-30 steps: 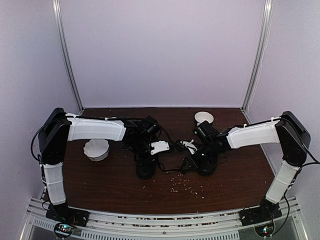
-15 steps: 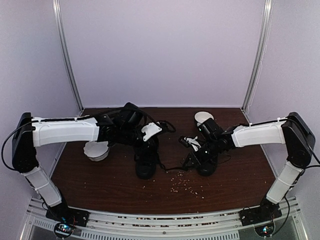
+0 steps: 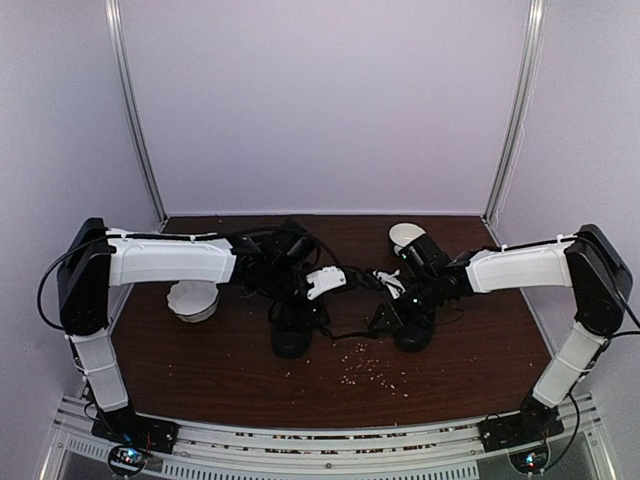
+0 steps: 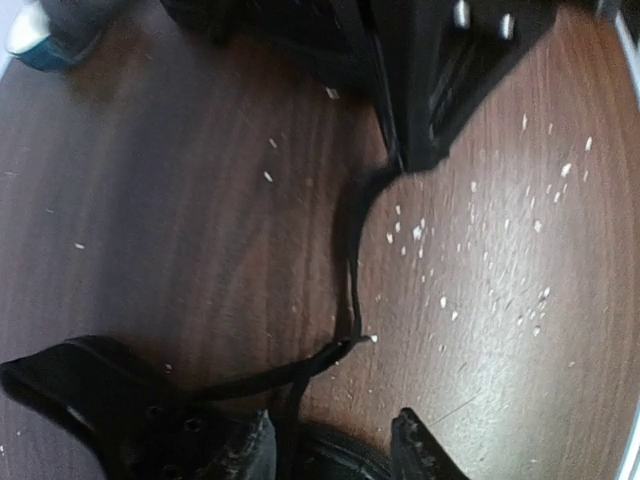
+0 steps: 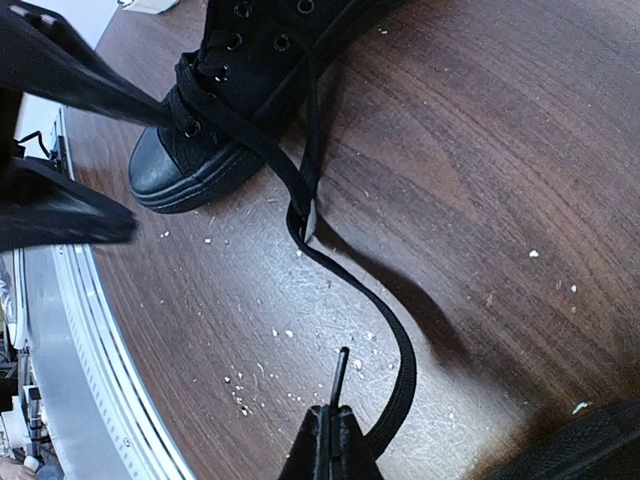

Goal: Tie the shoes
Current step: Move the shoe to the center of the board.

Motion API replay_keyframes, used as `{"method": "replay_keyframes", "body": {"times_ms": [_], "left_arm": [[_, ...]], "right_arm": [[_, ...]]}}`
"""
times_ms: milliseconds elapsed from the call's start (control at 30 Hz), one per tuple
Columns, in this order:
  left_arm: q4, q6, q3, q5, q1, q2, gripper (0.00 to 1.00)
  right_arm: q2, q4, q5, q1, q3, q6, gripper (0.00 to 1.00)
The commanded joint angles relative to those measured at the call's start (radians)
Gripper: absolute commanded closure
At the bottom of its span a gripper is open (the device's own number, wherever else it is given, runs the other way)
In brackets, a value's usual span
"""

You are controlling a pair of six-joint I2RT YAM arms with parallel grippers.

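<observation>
Dark wood table (image 3: pixel 200 375), crumbs (image 3: pixel 365 372) scattered. White bowl left (image 3: pixel 193 298), white bowl back (image 3: pixel 407 236), contents unclear. Black shoes (image 3: pixel 292 335) untied. Left gripper (image 3: pixel 325 283) jaws apart; right gripper (image 5: pixel 328 425) pinches lace (image 5: pixel 400 350).

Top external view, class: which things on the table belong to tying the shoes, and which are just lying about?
Belong to the job:
left black sneaker
right black sneaker
black lace trailing across the table

Just lying about:
left white bowl
back white bowl
scattered pale crumbs
</observation>
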Motion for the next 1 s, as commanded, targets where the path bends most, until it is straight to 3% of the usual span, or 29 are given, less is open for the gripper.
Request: {"method": "replay_keyframes", "body": {"times_ms": [0, 167, 433, 600, 800, 967], "left_arm": [[-0.097, 0.102, 0.079, -0.064, -0.023, 0.075, 0.58], [-0.156, 0.133, 0.164, -0.193, -0.048, 0.185, 0.59], [-0.171, 0.132, 0.169, -0.326, -0.049, 0.22, 0.66], [-0.189, 0.135, 0.157, -0.342, -0.049, 0.238, 0.77], [-0.148, 0.112, 0.147, -0.373, -0.05, 0.22, 1.0], [-0.011, 0.065, 0.089, -0.369, -0.05, 0.13, 1.0]], "right_arm": [[-0.015, 0.028, -0.023, -0.007, -0.01, 0.012, 1.0], [-0.014, 0.03, -0.029, -0.008, -0.009, 0.013, 1.0], [-0.01, 0.037, -0.044, -0.008, -0.008, 0.011, 1.0], [-0.006, 0.035, -0.04, -0.008, -0.008, 0.011, 1.0], [-0.01, 0.031, -0.033, -0.011, -0.014, 0.009, 1.0], [-0.036, 0.029, -0.032, -0.019, -0.024, 0.01, 1.0]]}}
